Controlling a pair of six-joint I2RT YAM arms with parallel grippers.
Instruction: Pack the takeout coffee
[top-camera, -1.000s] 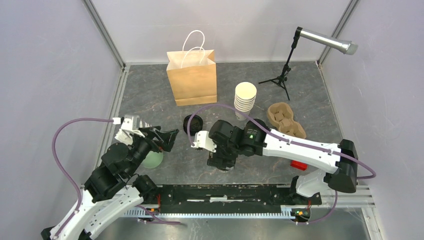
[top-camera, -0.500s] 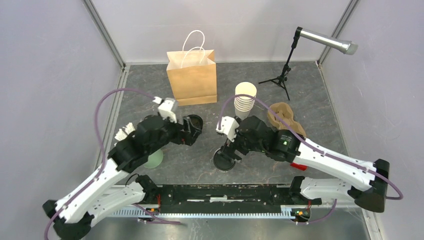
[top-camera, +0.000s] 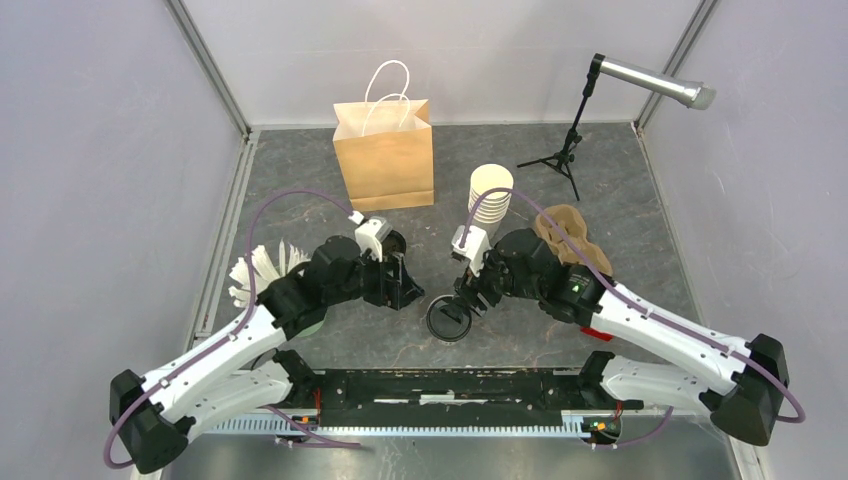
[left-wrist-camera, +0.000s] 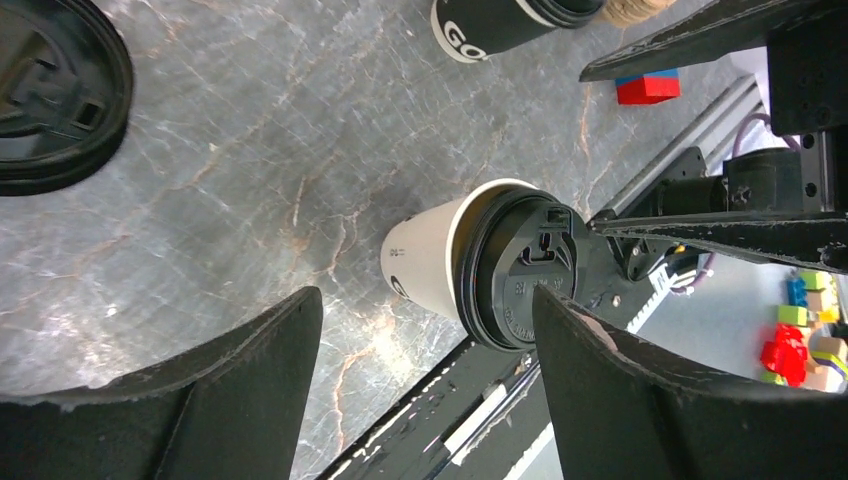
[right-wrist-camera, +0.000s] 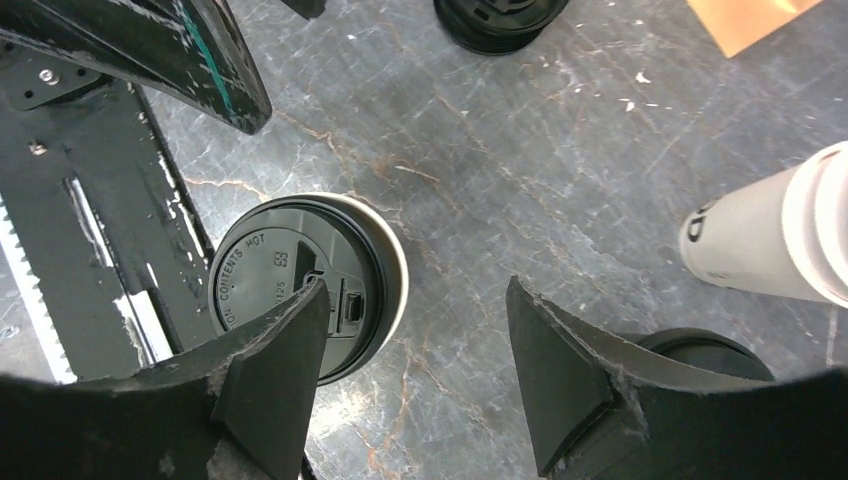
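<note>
Grey marbled table (top-camera: 300, 190) is closed in by pale walls on three sides, and near its front edge, about at the middle, the takeout coffee (top-camera: 449, 318) stands upright: a cream paper cup with small dark print and a round black lid on top. Nothing holds it. The right gripper (right-wrist-camera: 415, 290) hangs just above and behind the cup with its jaws apart; in its wrist view one finger covers part of the lid, and the gap between the fingers shows another part of the lid, the cup's rim and bare table. The left gripper (left-wrist-camera: 428, 290) is a little to the left of the cup, also with jaws apart and nothing between them, and its camera looks at the cup from the side. Behind the left gripper lies a pile of black lids (top-camera: 392, 242), partly hidden by the arm. Farther back stands a brown paper bag (top-camera: 385, 165) with white handles. To its right is a stack of lidless cups (top-camera: 490, 198), then a brown cup carrier (top-camera: 572, 238), and a small tripod (top-camera: 565, 150) in the far corner. A red block (top-camera: 597, 333) lies under the right arm.
</note>
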